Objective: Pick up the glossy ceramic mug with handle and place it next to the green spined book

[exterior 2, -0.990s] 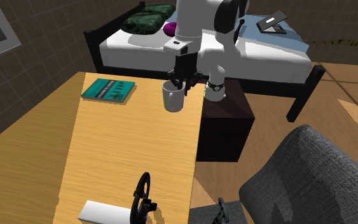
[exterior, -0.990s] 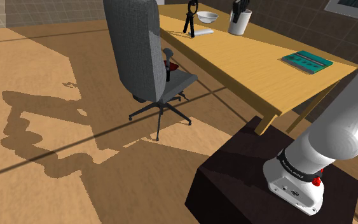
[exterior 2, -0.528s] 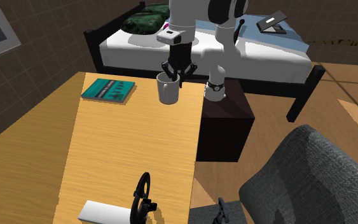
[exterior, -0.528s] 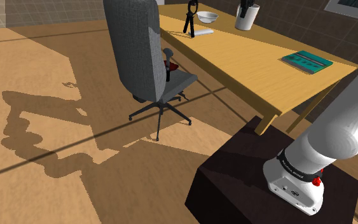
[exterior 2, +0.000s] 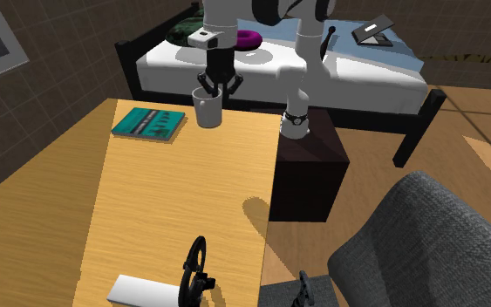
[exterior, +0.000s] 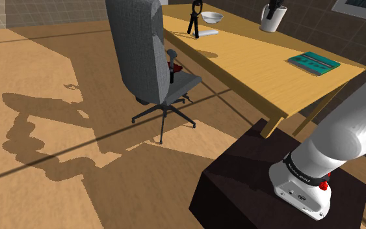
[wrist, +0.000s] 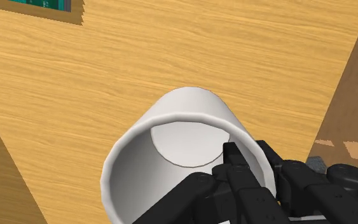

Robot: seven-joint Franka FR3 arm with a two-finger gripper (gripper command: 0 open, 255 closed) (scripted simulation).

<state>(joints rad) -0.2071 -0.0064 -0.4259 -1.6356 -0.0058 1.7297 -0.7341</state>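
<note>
Gripper (exterior 2: 210,87) is clamped on the rim of the white mug (exterior 2: 206,109) — one finger inside, one outside — so it hangs upright above the wooden table (exterior 2: 173,218), upper middle of the second exterior view. The teal-green book (exterior 2: 149,123) lies just left of it there, so I'd guess it's lined up for set-down. Can't make out the handle in the wrist view — and the book's cut off to a corner.

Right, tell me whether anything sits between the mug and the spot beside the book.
Nothing visible does. The mug is lifted close to the book, and only bare desk lies between them.
</note>
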